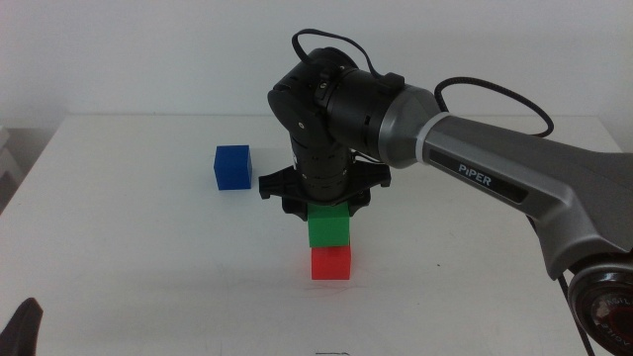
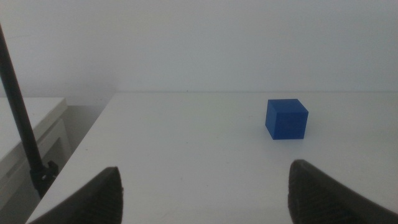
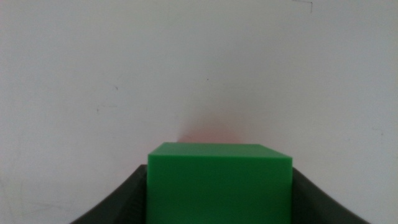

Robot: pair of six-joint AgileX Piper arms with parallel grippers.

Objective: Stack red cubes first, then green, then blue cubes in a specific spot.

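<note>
Green (image 1: 328,226) sits squarely upright on the red cube (image 1: 330,263), right gripper (image 1: 326,203) clasping it.

My dark right gripper (image 1: 326,203) holds a plain bright green cube (image 1: 328,226) above a plain bright red cube (image 1: 330,263). Far left, a deep blue cube (image 1: 232,166) sits on the white table (image 1: 148,257).

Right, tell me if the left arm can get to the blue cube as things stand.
Probably yes. The blue cube sits alone on bare table ahead of the open left gripper; the right gripper holds the green cube off to one side.
</note>
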